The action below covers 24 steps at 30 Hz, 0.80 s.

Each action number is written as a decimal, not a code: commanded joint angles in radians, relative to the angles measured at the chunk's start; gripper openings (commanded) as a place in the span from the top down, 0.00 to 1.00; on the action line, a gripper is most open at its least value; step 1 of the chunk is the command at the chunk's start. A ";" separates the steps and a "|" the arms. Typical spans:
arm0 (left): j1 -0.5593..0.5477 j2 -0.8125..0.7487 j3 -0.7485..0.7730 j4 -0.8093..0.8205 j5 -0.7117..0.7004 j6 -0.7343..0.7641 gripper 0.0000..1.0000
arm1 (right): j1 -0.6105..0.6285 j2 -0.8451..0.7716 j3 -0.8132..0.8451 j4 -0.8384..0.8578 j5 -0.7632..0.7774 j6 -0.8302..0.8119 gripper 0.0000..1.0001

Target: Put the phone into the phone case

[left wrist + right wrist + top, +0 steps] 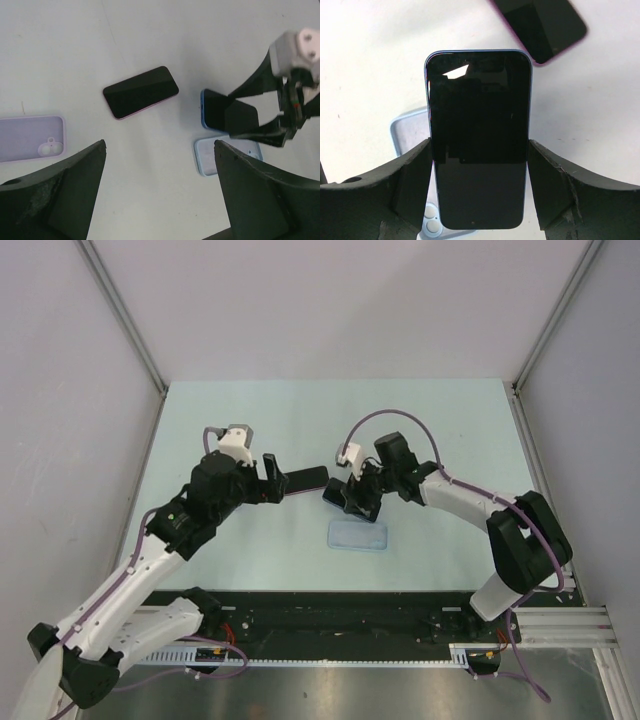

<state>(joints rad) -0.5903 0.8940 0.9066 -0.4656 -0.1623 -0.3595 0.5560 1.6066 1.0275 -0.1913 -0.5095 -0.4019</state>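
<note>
Table [250,420] pale, both arms reaching in from the near edge. Right arm [470,505] bent inward toward the middle; left arm [150,560] stretched forward to meet it. Right gripper [479,165] pinching blue phone [477,100] by its long edges, one finger on each side, dark screen toward the wrist camera, top end sticking out past the fingertips. Lifted off the table and tilted. Left gripper [160,145] spread wide, nothing between its fingers, hovering over the table. Blue case [358,536] flat on the table, directly under the right gripper and a little nearer the bases; from the right wrist, mostly hidden behind the held phone, one corner out at the side and the camera cutout peeking out by the phone's lower end. Blue phone above the case, apart from it, not seated. Pink phone [141,92] flat, screen up, ahead of the left gripper's open fingers and just beyond the blue phone's top end. Lilac case [30,138] flat, off to the outer side of one left finger, well apart from the right gripper.
</note>
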 commanded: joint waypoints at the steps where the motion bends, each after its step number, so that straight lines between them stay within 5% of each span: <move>1: 0.010 -0.061 -0.014 0.021 -0.109 -0.018 0.07 | 0.054 -0.051 -0.038 -0.011 -0.038 -0.248 0.45; 8: 0.018 -0.089 -0.021 0.025 -0.141 -0.026 0.06 | 0.117 -0.070 -0.106 -0.037 -0.023 -0.388 0.43; 24: 0.023 -0.072 -0.021 0.027 -0.120 -0.027 0.07 | 0.206 -0.073 -0.172 -0.017 0.155 -0.433 0.37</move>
<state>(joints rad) -0.5774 0.8246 0.8951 -0.4664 -0.2703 -0.3672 0.7536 1.5738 0.8524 -0.2550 -0.3908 -0.8040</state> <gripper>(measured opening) 0.935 0.740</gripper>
